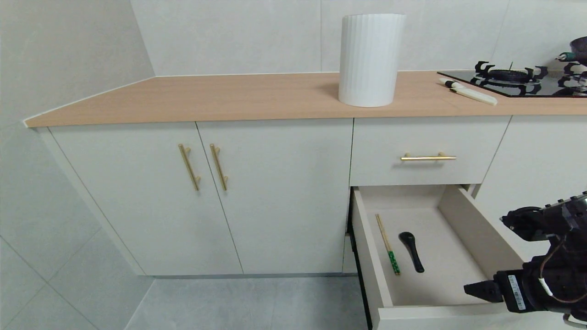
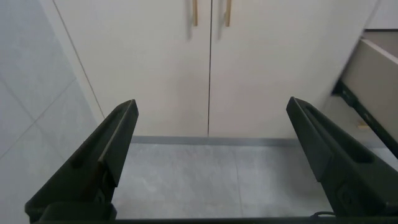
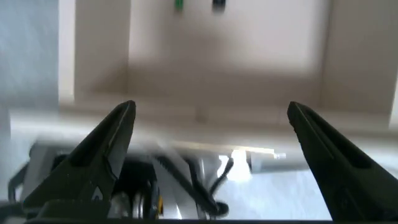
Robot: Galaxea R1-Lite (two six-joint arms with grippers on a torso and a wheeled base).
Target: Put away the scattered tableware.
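Observation:
The lower drawer [image 1: 367, 256] stands pulled out. Inside it lie a pair of chopsticks [image 1: 388, 251] with green ends and a black spoon [image 1: 411, 251], side by side. My right gripper [image 1: 485, 254] hangs open at the drawer's front right corner, nothing between its fingers. In the right wrist view the right gripper [image 3: 210, 109] faces the drawer's front rim [image 3: 199, 115], with the chopsticks' green end [image 3: 179, 4] and the spoon [image 3: 218, 5] beyond. My left gripper [image 2: 211, 106] is open and empty, low over the floor before the cabinet doors [image 2: 209, 68].
On the wooden counter [image 1: 238, 96] stand a tall white ribbed cylinder [image 1: 369, 59] and, at the right, pale long utensils [image 1: 472, 94] beside a black gas hob [image 1: 518, 80]. A shut drawer with a gold handle [image 1: 429, 158] sits above the pulled-out one. Grey tiled floor [image 1: 238, 302] lies to the left.

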